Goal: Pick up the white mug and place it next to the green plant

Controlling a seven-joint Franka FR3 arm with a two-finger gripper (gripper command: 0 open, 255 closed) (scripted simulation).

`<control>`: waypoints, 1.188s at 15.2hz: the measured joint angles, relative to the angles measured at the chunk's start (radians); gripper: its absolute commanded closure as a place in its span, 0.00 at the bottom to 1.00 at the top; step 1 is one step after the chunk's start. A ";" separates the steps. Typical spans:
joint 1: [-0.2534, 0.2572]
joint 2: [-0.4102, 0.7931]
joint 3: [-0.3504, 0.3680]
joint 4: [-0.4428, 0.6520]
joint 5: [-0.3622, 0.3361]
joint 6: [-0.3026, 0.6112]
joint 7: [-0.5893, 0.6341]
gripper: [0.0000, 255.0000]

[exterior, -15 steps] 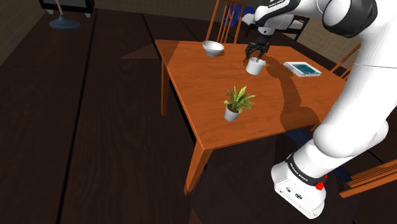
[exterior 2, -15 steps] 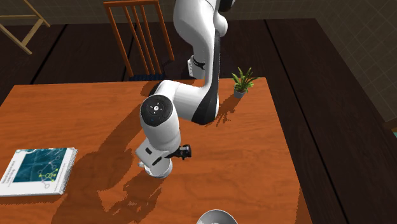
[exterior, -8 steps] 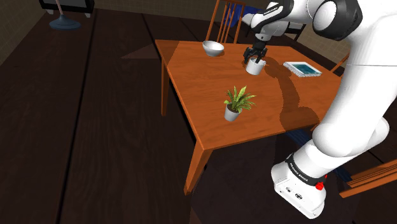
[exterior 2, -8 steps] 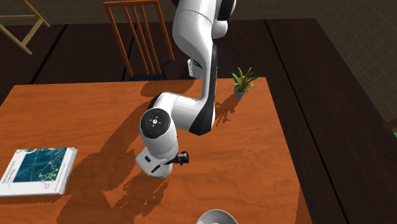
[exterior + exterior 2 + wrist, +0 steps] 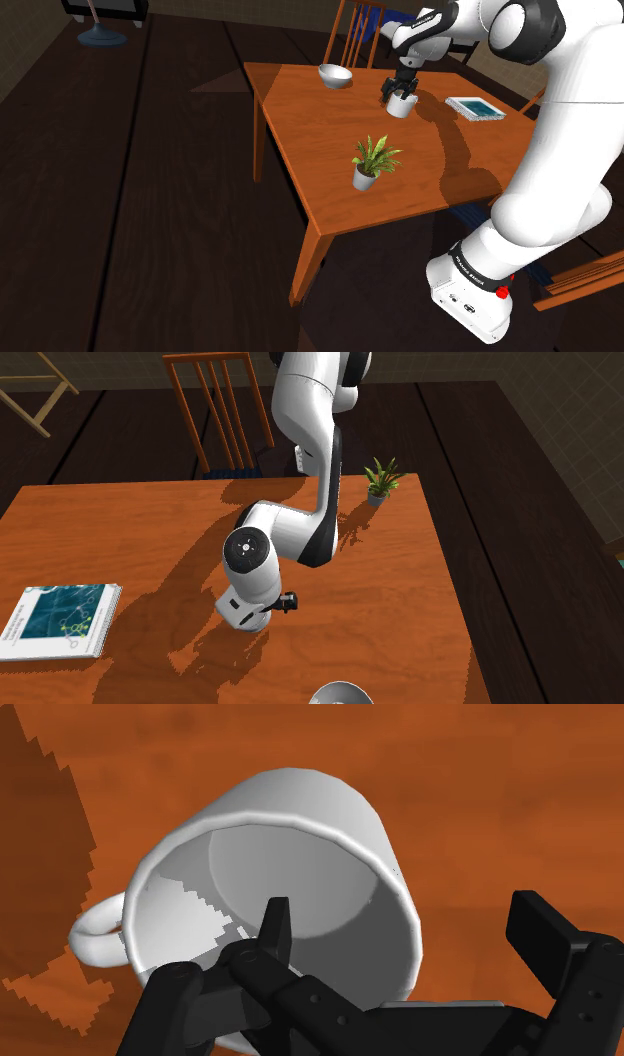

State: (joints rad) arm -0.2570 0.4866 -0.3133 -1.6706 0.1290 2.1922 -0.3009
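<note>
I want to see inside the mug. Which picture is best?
The wrist view: the white mug is close, inside and handle plain. Shoulder view: small, far off. Second exterior view: the arm hides it.

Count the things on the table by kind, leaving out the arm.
Mug: 1
Bowl: 1
Potted plant: 1
Book: 1
Total: 4
</note>
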 measured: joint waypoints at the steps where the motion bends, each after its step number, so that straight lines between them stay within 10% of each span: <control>1: 0.000 0.000 0.000 0.000 0.000 0.000 0.000 1.00; 18: 0.002 -0.031 -0.007 0.036 -0.011 -0.065 0.005 1.00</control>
State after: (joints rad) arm -0.2548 0.4560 -0.3202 -1.6348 0.1175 2.1272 -0.2963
